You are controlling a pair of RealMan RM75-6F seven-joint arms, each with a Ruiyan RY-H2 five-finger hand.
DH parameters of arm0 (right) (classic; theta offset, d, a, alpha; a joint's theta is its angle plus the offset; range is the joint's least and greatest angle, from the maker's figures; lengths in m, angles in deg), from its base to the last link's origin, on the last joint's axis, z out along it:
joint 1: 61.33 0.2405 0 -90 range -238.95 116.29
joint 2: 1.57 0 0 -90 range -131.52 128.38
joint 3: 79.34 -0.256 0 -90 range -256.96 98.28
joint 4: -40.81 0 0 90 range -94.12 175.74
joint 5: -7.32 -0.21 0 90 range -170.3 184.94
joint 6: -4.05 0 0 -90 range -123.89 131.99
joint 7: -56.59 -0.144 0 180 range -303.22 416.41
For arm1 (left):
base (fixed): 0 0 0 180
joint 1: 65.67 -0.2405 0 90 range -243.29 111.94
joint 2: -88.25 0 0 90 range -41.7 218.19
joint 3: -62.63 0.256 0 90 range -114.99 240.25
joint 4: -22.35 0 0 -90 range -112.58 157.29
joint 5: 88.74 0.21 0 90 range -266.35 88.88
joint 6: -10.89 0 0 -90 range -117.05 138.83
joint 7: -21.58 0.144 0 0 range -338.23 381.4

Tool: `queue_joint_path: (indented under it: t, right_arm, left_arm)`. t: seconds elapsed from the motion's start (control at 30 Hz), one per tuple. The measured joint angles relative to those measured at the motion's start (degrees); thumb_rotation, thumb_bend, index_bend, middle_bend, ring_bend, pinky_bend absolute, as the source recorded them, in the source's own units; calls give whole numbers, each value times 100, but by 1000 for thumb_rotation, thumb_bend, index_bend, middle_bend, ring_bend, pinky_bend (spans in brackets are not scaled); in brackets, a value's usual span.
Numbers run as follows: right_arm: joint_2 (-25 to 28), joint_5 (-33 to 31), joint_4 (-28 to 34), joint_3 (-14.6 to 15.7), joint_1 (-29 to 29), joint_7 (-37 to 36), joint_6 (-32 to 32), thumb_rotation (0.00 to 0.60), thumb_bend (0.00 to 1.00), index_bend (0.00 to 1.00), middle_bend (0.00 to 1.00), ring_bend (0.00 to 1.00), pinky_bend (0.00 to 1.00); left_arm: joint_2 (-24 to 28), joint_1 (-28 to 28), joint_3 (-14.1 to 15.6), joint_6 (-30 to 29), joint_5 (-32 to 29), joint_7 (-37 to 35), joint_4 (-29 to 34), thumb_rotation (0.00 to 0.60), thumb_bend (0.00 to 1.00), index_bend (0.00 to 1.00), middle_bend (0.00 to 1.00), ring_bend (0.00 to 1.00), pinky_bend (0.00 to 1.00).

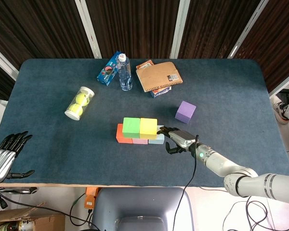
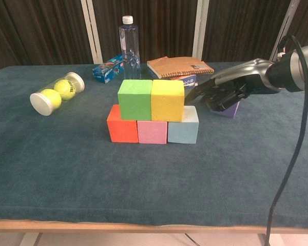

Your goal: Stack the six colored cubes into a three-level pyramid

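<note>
Purple cube, last to place, loose toward desk right edge; likely light, rigid, best pinched on opposite flat faces. Right hand empty, fingers apart, touching yellow cube. Left hand idle, spread.

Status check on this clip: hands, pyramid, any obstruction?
Right hand empty, fingertips at yellow foam cube. Left hand idle at table edge. Two levels built; purple foam cube unplaced, on the cloth. Nothing blocking it.
</note>
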Motion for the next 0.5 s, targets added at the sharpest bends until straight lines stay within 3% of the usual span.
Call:
queue_joint_path:
  t: [0.5]
  right_arm:
    - [360,280,123,82,-246,41,112,456,737,131,0,0,0]
  left_arm:
    - [61,-67,-43,-15,33,93,110,488,80,30,0,0,67]
